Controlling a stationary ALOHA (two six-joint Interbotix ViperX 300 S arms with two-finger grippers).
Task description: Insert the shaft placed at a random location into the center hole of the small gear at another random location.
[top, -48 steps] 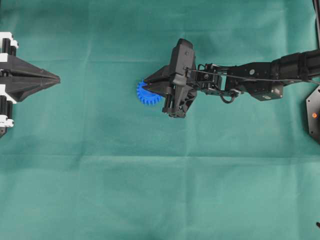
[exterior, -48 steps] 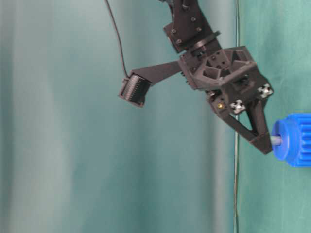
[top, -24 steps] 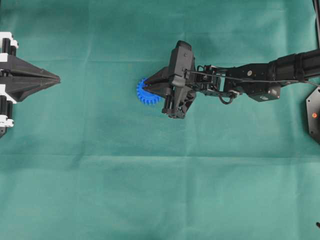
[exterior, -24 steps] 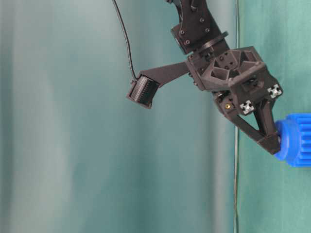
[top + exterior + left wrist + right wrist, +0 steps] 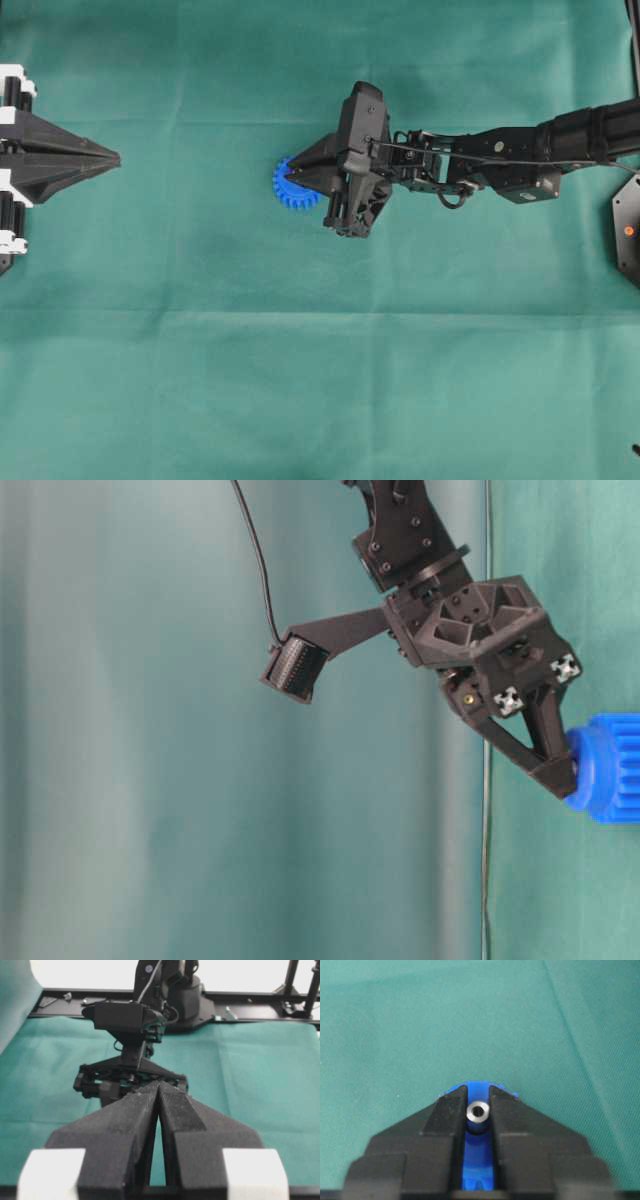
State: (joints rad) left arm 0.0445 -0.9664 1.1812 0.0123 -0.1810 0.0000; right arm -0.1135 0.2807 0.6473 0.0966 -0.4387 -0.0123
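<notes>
— Since a second before, the right gripper (image 5: 477,1115) had sunk onto the small gear (image 5: 293,190), pressing the shaft (image 5: 478,1112) in; what could fail?

— Its fingers stood slightly apart beside the shaft, grip loosening. Lifting crookedly might drag it back out.

— And the left gripper (image 5: 159,1091)?

— Clenched, far left. The center hole held the shaft, gear mid-table.

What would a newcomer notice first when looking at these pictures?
First, the bright blue gear near the middle of the green cloth, with the right gripper directly over it. In the right wrist view, the silver shaft stands between the black fingers above the gear's hub. At the far left edge of the overhead view, the left gripper rests with its fingers together.
</notes>
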